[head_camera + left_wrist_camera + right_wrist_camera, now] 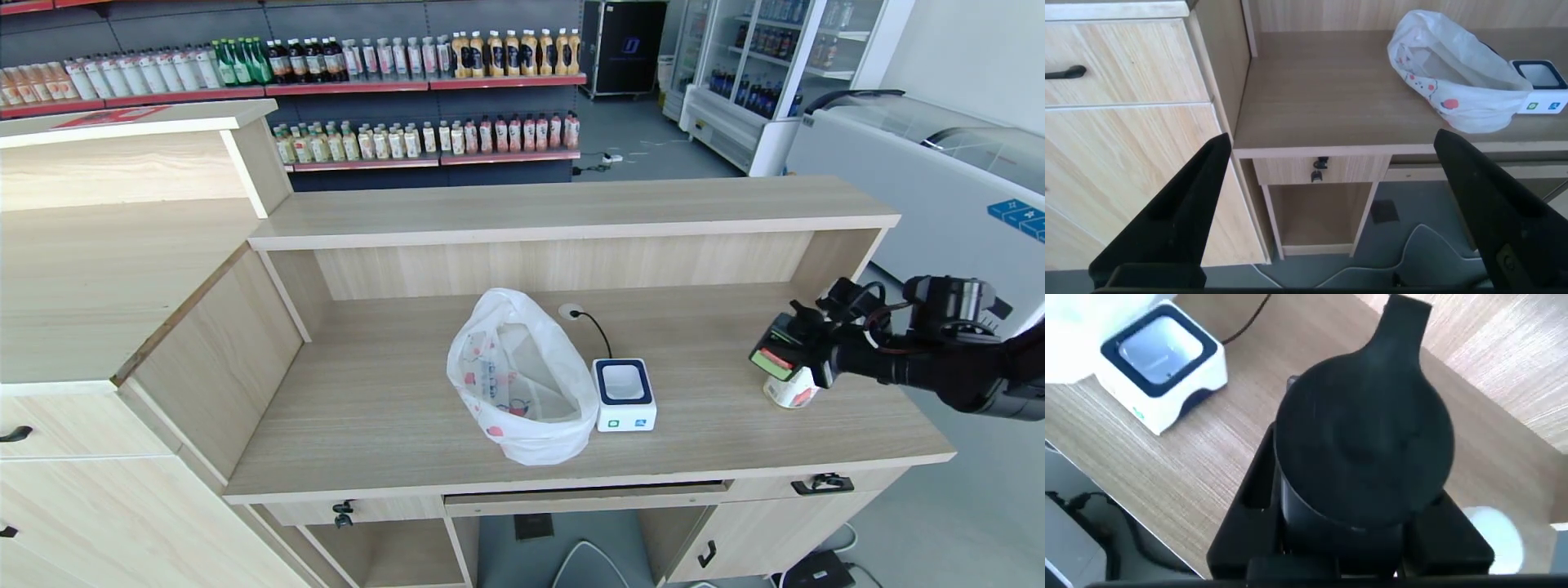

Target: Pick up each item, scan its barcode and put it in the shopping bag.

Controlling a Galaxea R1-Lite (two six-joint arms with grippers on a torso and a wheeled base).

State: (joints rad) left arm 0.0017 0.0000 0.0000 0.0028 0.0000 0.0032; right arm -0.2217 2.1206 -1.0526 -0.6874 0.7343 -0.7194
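Out at the left, the left gripper [1333,139] is held off the near left corner of the counter [384,433], its fingers [1176,220] spread wide with nothing between them. A broad bare stretch of board is seen left of the shopping bag [522,392], closed in by the slanted side wall [220,367]. The bag is stood mid-counter, mouth open, close to the near edge. Just beside it on the right the scanner [624,396] is set, its cable [600,331] run toward the far side. Open board follows. Near the right edge a white cup [790,394] is stood, and the right gripper [775,359] is held right over it; whether the cup is gripped cannot be told.
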